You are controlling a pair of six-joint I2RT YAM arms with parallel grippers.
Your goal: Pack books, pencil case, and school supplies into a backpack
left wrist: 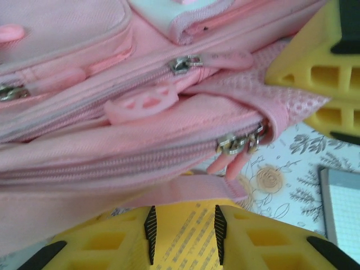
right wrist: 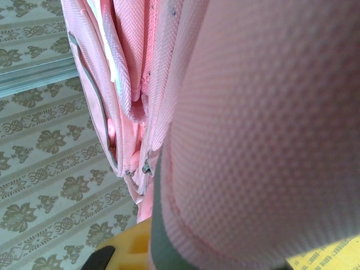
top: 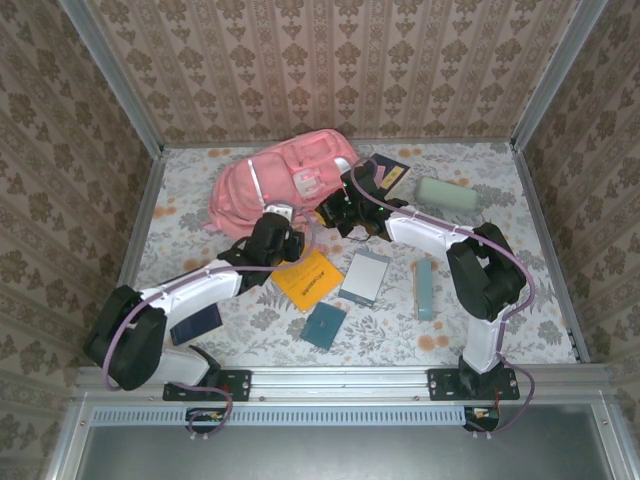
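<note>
The pink backpack (top: pixel 278 182) lies at the back middle of the table. My left gripper (top: pixel 283 222) is at its near edge, open. In the left wrist view its jaws (left wrist: pixel 183 216) hold nothing, a pink strap (left wrist: pixel 191 188) lies just past the tips, and the orange-yellow book (top: pixel 308 280) shows beneath. My right gripper (top: pixel 337 212) is shut on the backpack's padded mesh strap (right wrist: pixel 264 129), which hides most of its yellow fingers (right wrist: pixel 126 250). On the table lie the navy book (top: pixel 392 176), grey-white book (top: pixel 365 277), dark blue book (top: pixel 196 323), pencil case (top: pixel 446 193), teal bar box (top: pixel 424 288) and teal pad (top: pixel 324 325).
Two zipper sliders (left wrist: pixel 242 143) sit together at the end of a closed zip on the backpack's side. Wallpapered walls with metal posts (top: pixel 110 70) enclose the table on three sides. A metal rail (top: pixel 340 378) runs along the near edge.
</note>
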